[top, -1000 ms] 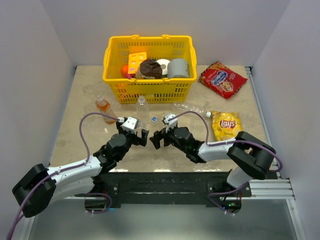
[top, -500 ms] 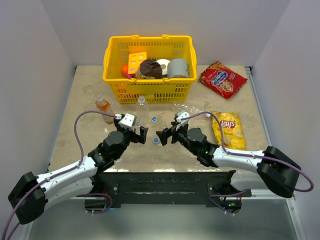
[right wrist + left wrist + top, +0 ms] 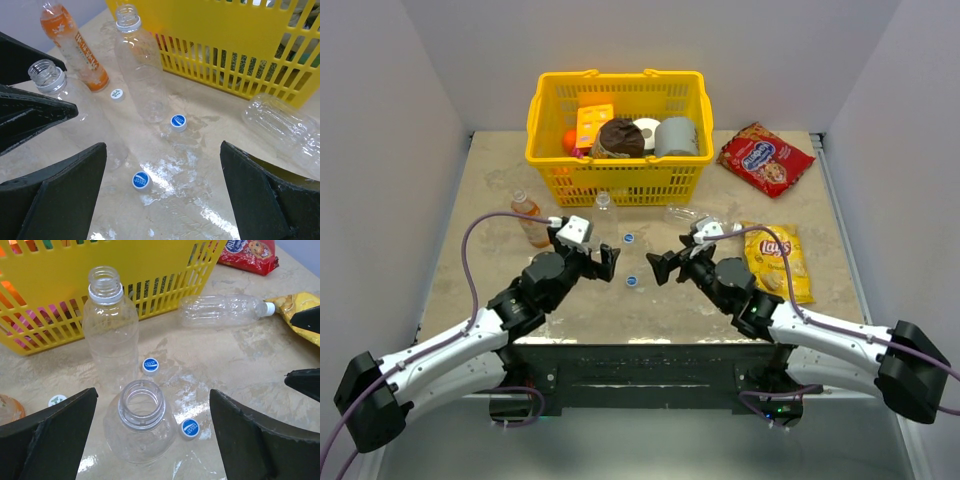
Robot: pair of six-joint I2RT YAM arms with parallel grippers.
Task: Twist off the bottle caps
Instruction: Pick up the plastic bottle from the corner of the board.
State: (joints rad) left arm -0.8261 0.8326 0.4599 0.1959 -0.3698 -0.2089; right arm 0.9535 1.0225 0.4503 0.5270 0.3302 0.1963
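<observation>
My left gripper [image 3: 605,264] is open, its fingers either side of an uncapped clear bottle [image 3: 141,420] without touching it. My right gripper [image 3: 660,268] is open and empty, facing it. Between them a blue-faced cap [image 3: 633,281] lies on the table; it shows beside the bottle in the left wrist view [image 3: 190,428]. A second blue cap [image 3: 628,238] lies by an upright uncapped clear bottle [image 3: 605,215]. A white cap [image 3: 116,94] lies by the orange bottle [image 3: 530,218]. A third clear bottle [image 3: 705,218] lies on its side with its cap [image 3: 269,309] on.
A yellow basket [image 3: 550,100] with a can, rolls and other items stands at the back. A red snack bag [image 3: 765,158] lies at the back right and a yellow chips bag [image 3: 775,255] close to my right arm.
Both grippers were close together over the near bottle. My right gripper has drawn back to the right and my left slightly back; a blue cap now lies on the table between them.
</observation>
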